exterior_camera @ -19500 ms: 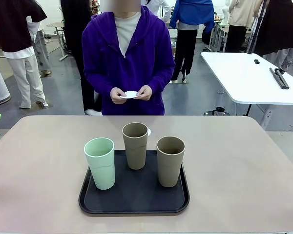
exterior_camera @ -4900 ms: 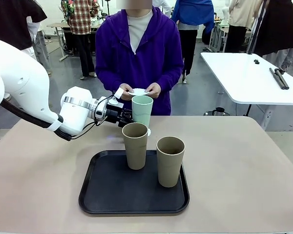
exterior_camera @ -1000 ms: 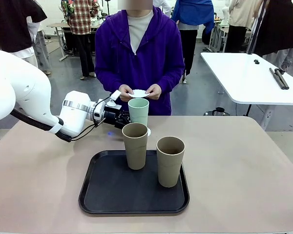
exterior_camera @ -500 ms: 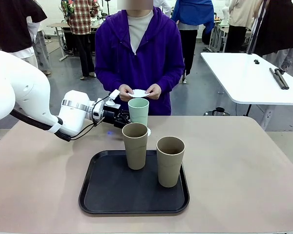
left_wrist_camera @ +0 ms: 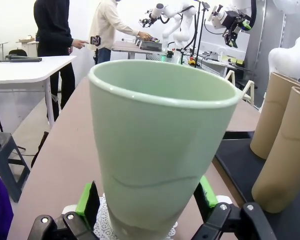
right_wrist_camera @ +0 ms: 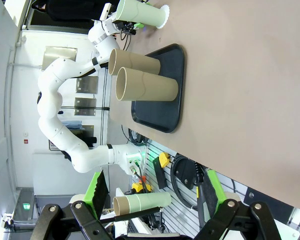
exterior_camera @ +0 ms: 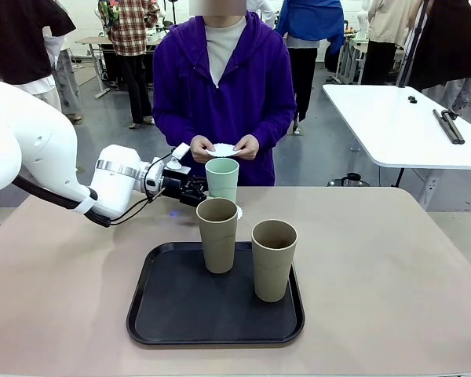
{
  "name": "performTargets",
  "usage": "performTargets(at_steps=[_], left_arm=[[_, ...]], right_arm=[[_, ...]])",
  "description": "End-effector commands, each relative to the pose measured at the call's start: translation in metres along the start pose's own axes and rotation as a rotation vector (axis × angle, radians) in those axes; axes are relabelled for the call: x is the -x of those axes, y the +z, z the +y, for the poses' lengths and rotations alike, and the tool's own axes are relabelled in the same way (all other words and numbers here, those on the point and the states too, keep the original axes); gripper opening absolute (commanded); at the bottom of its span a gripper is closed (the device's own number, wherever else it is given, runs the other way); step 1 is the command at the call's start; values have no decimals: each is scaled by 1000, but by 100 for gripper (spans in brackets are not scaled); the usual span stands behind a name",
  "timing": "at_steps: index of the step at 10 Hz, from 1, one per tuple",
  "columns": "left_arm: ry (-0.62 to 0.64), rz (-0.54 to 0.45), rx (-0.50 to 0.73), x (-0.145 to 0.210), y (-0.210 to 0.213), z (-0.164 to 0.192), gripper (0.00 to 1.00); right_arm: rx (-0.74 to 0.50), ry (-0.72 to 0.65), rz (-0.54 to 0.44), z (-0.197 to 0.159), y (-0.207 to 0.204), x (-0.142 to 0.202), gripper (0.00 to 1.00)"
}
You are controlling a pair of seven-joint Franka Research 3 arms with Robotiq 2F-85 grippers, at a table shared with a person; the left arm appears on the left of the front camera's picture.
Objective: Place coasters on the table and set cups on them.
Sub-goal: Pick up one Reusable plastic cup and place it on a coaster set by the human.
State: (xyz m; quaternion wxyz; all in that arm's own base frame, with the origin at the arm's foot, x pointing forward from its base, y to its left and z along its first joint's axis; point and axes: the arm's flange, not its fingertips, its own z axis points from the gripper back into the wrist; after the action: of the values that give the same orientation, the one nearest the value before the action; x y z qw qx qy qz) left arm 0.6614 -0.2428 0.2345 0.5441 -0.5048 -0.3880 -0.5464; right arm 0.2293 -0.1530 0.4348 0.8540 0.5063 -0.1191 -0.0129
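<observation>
Mint cup (exterior_camera: 222, 179) lowered onto lacy white coaster (left_wrist_camera: 103, 223)

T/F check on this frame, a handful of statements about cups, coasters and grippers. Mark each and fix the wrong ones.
1. The mint cup stands on a coaster on the table, beyond the black tray. True.
2. Both taupe cups are off the tray. False: both stand on it.
3. The left gripper is clamped on the mint cup. False: its jaws are open, one on each side of the cup's base.
4. The person holds another coaster. True.
5. The right gripper carries a cup. False: it is open with nothing between its fingers.
</observation>
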Motion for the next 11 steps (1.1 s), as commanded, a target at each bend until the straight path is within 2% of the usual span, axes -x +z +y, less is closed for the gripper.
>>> performTargets(at_steps=[1,3,7,9,11], left_arm=[[16,21,9,-5,16,-15,100],[21,17,15,-4,22,-20,100],[26,74,-16,-13,41,-39,100],[30,190,-56,-48,41,-68,100],[71,405,-142,-101,35,-95,100]], right_arm=[[-12,3,-2,0,0,-1,100],[-12,3,-2,0,0,-1,100],[-12,3,-2,0,0,-1,100],[-12,3,-2,0,0,-1,100],[-12,3,-2,0,0,-1,100]])
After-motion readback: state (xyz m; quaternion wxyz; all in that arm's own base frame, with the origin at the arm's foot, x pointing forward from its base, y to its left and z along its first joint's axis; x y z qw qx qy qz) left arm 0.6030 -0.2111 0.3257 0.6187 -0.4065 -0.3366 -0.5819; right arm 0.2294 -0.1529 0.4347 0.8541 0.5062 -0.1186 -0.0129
